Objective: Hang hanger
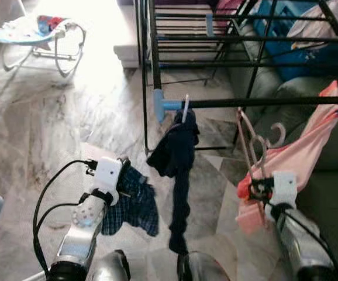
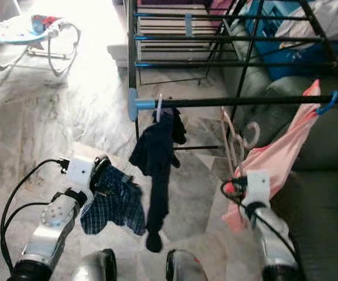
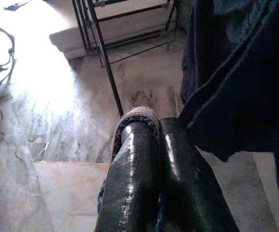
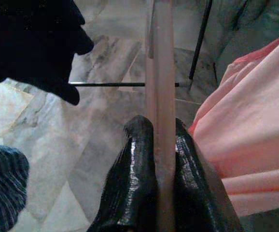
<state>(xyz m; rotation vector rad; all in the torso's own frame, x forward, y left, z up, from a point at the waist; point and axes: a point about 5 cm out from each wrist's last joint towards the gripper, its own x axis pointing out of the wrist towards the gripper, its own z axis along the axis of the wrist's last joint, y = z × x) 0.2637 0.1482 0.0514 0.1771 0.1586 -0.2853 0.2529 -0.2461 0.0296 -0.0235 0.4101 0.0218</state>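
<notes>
Right wrist view: pink hanger (image 4: 161,72) clamped upright between the right end effector (image 4: 161,140) fingers.

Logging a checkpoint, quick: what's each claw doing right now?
Left claw: closed on the plaid shorts.
Right claw: closed on the pink hanger.

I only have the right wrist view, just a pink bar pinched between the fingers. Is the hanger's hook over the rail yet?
Observer: No. The pink hanger has its hook below the black rail, not over it.
Operator: What's the dark shape beside me?
Observer: A navy garment, hanging from that rail by a white hook.
Operator: And the left arm?
Observer: The left pincer is shut on a blue plaid garment, held low to the left of the navy one.
</notes>
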